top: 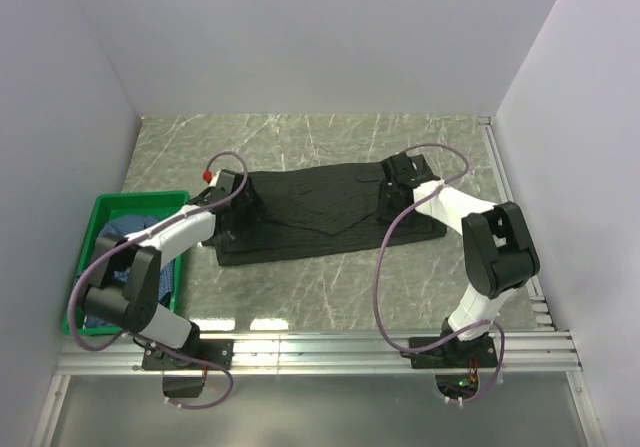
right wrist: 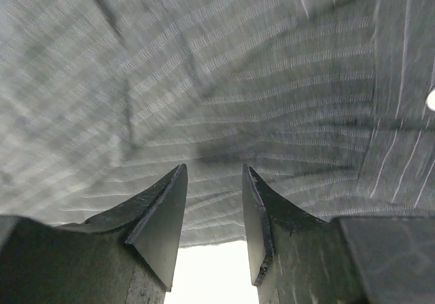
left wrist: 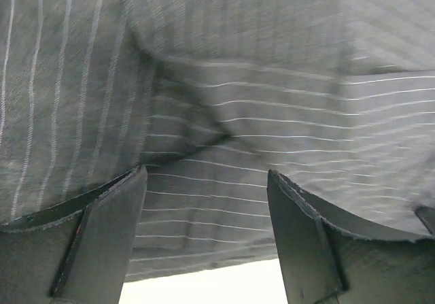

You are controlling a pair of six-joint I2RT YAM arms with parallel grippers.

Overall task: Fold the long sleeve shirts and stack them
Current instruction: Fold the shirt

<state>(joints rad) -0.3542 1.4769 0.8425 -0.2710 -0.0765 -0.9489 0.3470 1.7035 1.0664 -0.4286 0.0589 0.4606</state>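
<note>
**Entry: my two grippers and what lay at them**

Item 1. My left gripper [left wrist: 206,175]. The jaws stood wide. Both dark fingers [left wrist: 109,236] were in plain sight in the left wrist view, and I could see nothing pinched in the broad gap between them. The black pinstriped shirt [left wrist: 224,93] filled the view just beyond the tips, creased, with its pale lines running several ways. I could not tell whether the tips touched it. A pale strip showed under the cloth edge at the bottom of the gap.

Item 2. My right gripper [right wrist: 215,169]. The jaws were parted narrowly. Its fingers [right wrist: 160,215] were close to each other but clearly apart, and no cloth was visible between them. The same pinstriped weave was spread close ahead of the tips, rumpled into shallow folds. Contact could not be judged.

Item 3. Black pinstriped shirt, from above. It lay flat and lengthwise across the middle of the table [top: 330,287], with one layer turned over on top. My left gripper was at its left end and my right gripper at its right end.

Item 4. Blue shirt [top: 112,239]. It was bunched inside the green crate [top: 135,199] at the table's left edge, beside my left arm and well apart from the black one.
</note>
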